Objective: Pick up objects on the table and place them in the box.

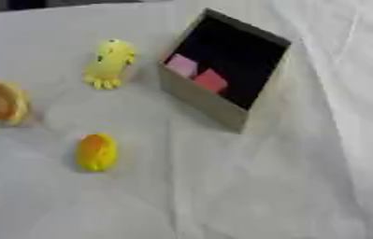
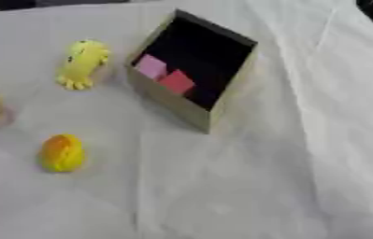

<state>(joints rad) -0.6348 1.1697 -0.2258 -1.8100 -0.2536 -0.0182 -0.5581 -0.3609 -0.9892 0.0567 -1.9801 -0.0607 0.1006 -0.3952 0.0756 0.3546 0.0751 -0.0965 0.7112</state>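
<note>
So neither hand is in view right now, so no way to tell what the fingers are doing. The box (image 1: 202, 100) sits on the white cloth surface (image 1: 287, 186) with a pink block (image 1: 181, 65) and a red block (image 1: 211, 80) already inside. Still out: a yellow toy with little legs (image 1: 109, 63) just left of the box, a yellow-orange rounded toy (image 1: 97, 152) below-left of it, and an orange round thing (image 1: 7, 102) far left. They all look light and probably squishy, so I'd grab across the body's middle.
</note>
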